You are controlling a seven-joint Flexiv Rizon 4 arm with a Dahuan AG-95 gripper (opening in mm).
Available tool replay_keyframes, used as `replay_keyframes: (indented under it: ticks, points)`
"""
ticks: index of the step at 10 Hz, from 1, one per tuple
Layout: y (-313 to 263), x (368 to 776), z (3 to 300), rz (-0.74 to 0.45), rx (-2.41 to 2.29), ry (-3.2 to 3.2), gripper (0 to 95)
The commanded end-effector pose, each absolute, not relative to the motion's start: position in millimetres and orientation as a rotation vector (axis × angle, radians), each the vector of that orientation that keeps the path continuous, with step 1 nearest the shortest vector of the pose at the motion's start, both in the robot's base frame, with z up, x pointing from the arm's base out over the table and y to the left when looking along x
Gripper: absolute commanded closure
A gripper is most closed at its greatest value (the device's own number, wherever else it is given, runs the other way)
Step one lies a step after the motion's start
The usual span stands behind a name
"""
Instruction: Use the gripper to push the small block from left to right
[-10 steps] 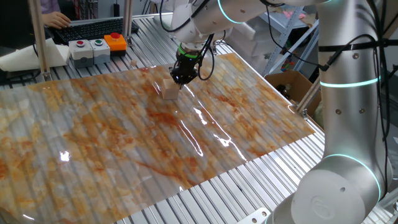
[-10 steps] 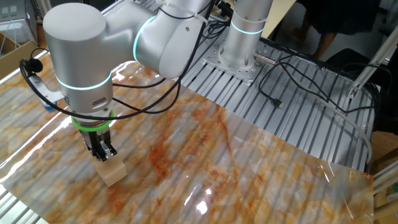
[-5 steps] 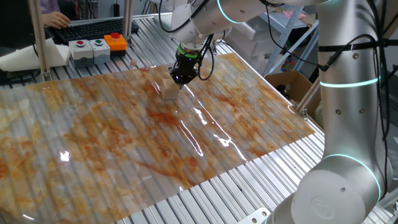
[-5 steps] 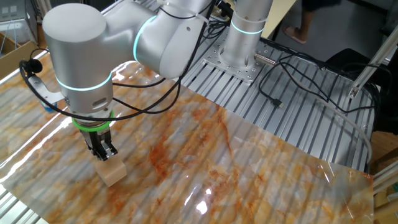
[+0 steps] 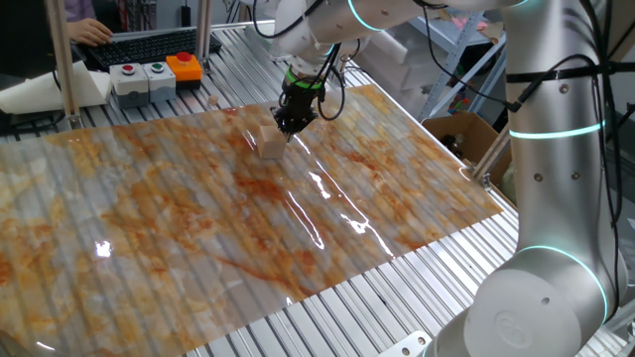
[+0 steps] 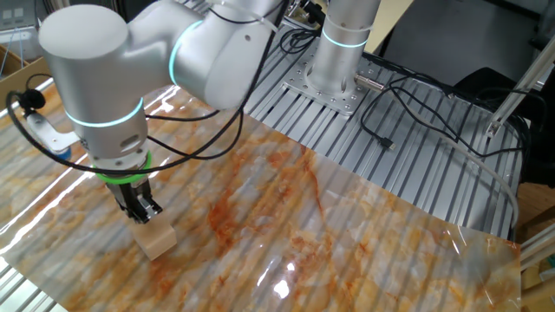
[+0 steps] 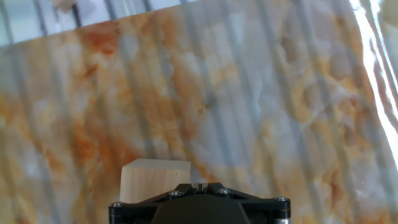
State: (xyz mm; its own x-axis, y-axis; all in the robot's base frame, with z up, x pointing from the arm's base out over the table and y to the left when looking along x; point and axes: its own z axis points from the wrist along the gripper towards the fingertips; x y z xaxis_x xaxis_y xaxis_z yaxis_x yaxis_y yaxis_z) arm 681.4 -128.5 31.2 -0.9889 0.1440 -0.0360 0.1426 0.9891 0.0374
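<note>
The small block point(image 5: 270, 147) is a pale tan wooden cube on the marbled orange sheet point(image 5: 198, 228). It also shows in the other fixed view point(image 6: 157, 240) and in the hand view point(image 7: 152, 179). My gripper point(image 5: 286, 125) has black fingers under a green ring. Its fingers are shut together with nothing between them. The fingertips stand low at the block's side, touching or nearly touching it, as the other fixed view point(image 6: 144, 215) shows. In the hand view the shut tips point(image 7: 200, 185) sit at the block's right front edge.
A grey button box point(image 5: 139, 79) with red and green buttons and an orange box point(image 5: 185, 66) stand at the table's back left. A cardboard box point(image 5: 464, 134) sits off the right edge. Cables point(image 6: 408, 139) lie on the slatted table.
The arm's upper links have shifted slightly; the fingertips and the block stay in about the same place.
</note>
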Motion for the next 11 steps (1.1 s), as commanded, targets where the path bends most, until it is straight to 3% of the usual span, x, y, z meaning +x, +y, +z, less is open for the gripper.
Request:
replay_keyframes:
  ticks: [1, 11]
  points:
    - [-128.3, 681.8, 30.9, -0.033, -0.062, 3.089, 95.0]
    - [-83.2, 684.8, 31.2, -0.015, 0.086, 3.066, 95.0]
